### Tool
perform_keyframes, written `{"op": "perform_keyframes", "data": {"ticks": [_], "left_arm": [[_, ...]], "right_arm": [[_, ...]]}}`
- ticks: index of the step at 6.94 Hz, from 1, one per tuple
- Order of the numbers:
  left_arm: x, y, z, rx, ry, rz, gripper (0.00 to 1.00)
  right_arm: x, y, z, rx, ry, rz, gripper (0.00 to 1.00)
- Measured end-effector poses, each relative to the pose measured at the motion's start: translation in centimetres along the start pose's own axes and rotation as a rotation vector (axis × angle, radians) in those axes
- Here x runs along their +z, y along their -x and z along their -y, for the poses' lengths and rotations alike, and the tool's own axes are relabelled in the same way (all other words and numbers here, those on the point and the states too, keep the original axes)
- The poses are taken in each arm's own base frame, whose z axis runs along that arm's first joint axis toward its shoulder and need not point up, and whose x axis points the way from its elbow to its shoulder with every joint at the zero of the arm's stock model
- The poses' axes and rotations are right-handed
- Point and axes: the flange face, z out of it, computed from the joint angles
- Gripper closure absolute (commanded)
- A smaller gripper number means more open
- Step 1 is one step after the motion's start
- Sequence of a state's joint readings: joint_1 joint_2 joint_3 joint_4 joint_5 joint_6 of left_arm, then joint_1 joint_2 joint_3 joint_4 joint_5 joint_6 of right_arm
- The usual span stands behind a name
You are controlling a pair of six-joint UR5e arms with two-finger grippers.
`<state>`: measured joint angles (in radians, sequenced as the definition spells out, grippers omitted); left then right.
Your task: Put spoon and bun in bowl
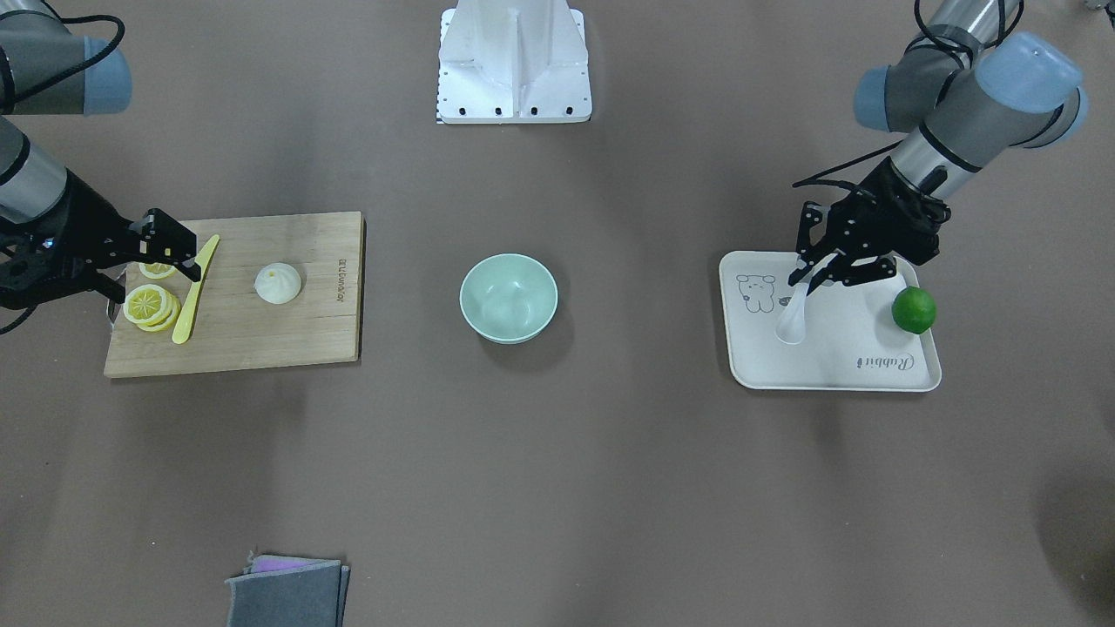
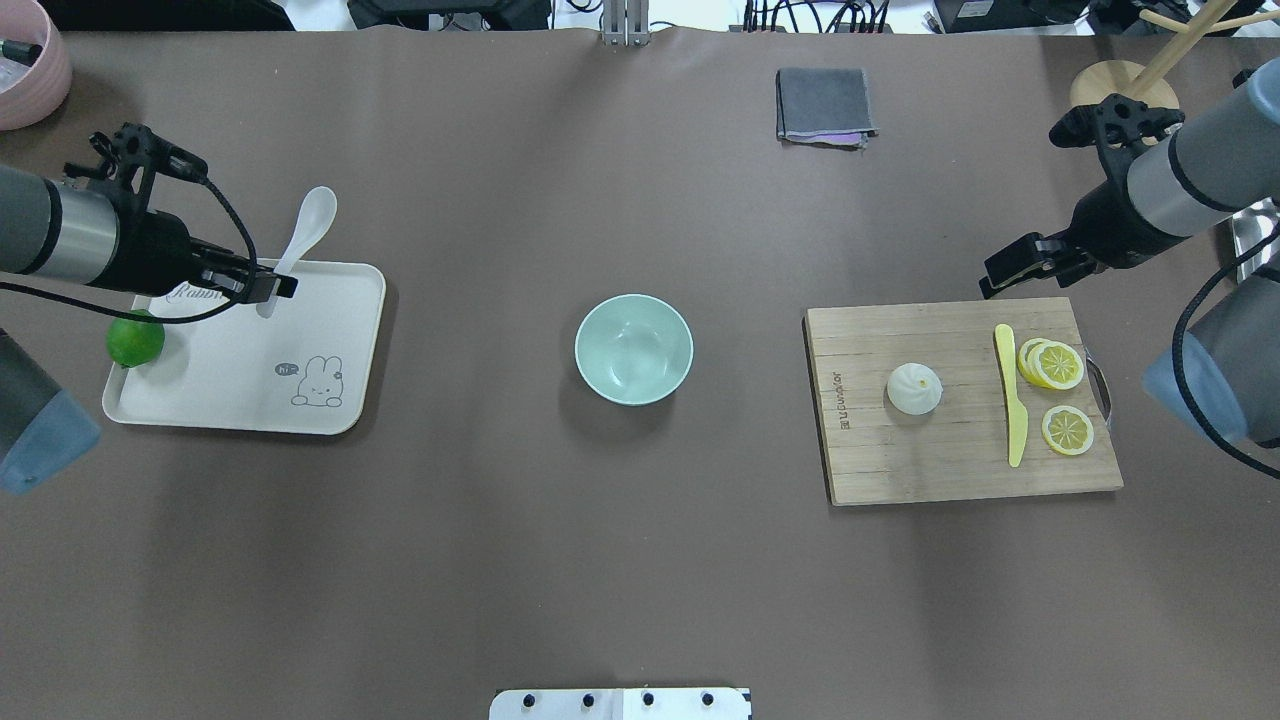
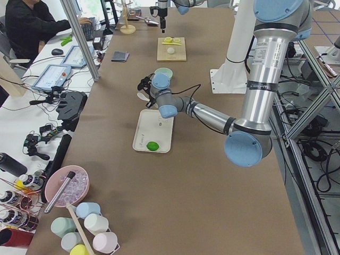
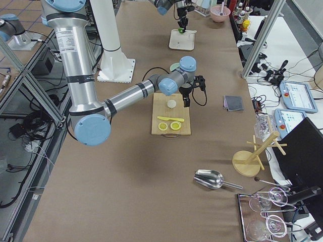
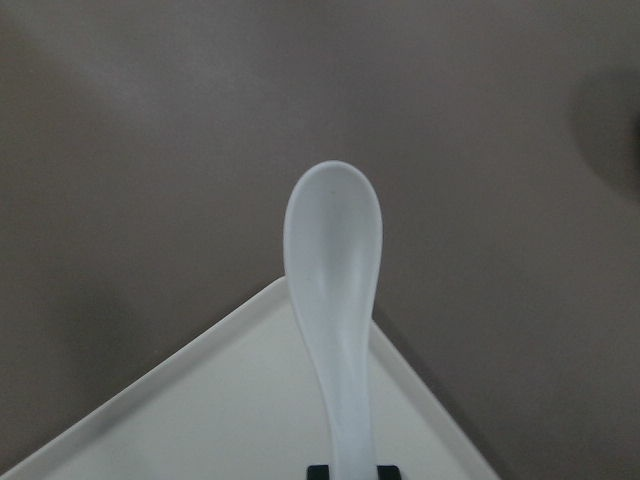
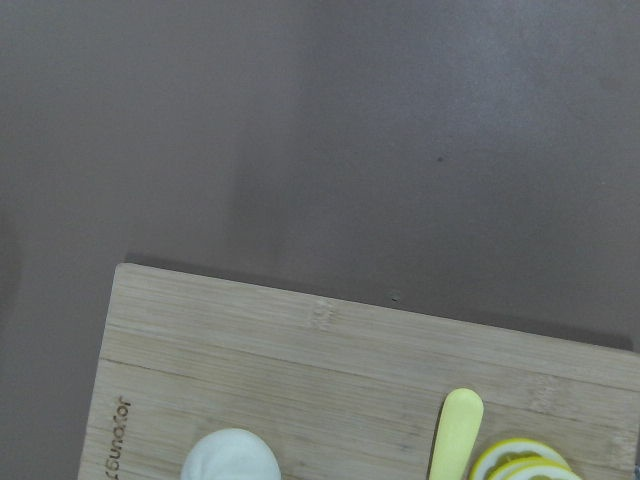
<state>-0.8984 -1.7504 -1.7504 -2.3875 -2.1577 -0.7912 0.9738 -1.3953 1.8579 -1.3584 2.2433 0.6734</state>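
Note:
My left gripper (image 2: 262,288) is shut on the handle of the white spoon (image 2: 310,220) and holds it above the far edge of the cream tray (image 2: 250,390), scoop pointing away from me. The spoon also shows in the left wrist view (image 5: 335,290) and the front view (image 1: 793,318). The mint-green bowl (image 2: 633,348) stands empty at the table's middle. The white bun (image 2: 914,388) sits on the wooden cutting board (image 2: 920,460). My right gripper (image 2: 1020,265) hovers open and empty over the board's far right end, apart from the bun.
A yellow plastic knife (image 2: 1012,400) and lemon slices (image 2: 1055,365) lie on the board to the right of the bun. A green lime (image 2: 135,338) sits on the tray's left end. A folded grey cloth (image 2: 823,105) lies at the far side.

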Motion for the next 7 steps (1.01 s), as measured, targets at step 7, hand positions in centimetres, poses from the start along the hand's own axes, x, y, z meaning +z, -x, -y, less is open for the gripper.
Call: {"op": "perform_keyframes", "data": {"ticks": [7], "left_arm": [[8.5,-21.8,2.7,-0.301,-0.037,0.07,1.0]], "right_arm": [[10.6,11.5,-6.6,0.07,-0.01,-0.116,0.04]]}}
